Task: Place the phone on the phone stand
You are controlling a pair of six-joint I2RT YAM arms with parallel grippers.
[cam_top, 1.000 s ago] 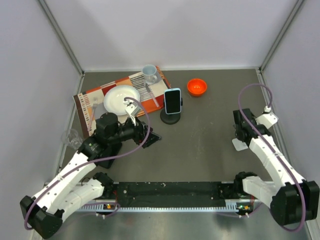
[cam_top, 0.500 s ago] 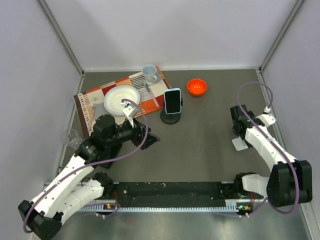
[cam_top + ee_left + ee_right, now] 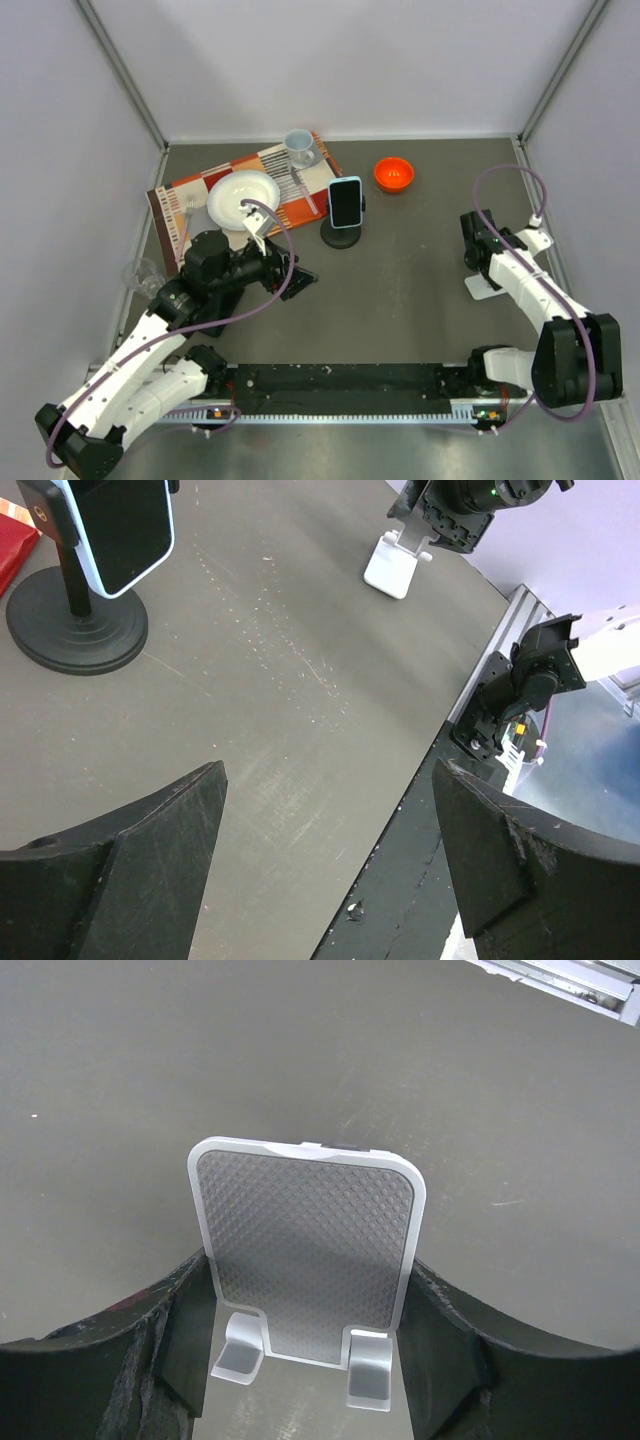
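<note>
A phone (image 3: 346, 201) in a light blue case stands upright on a black round-based stand (image 3: 340, 238) at mid-table; both show in the left wrist view, the phone (image 3: 120, 530) above the base (image 3: 75, 630). My left gripper (image 3: 297, 268) is open and empty, near-left of the black stand (image 3: 328, 770). A white phone stand (image 3: 480, 288) with a grey dotted pad sits on the table at the right (image 3: 305, 1260). My right gripper (image 3: 480, 270) has closed on it, one finger on each side, against its edges (image 3: 305, 1280).
A striped placemat (image 3: 190, 195) at the back left carries a white plate (image 3: 243, 197), a cup (image 3: 299, 147) and cutlery. An orange bowl (image 3: 394, 173) sits at the back. A clear glass (image 3: 143, 275) stands by the left wall. The black rail (image 3: 340, 385) runs along the near edge.
My left gripper has hardly moved. My right arm has swung its elbow in and the gripper sits a little farther back over the white stand. The phone has not moved.
</note>
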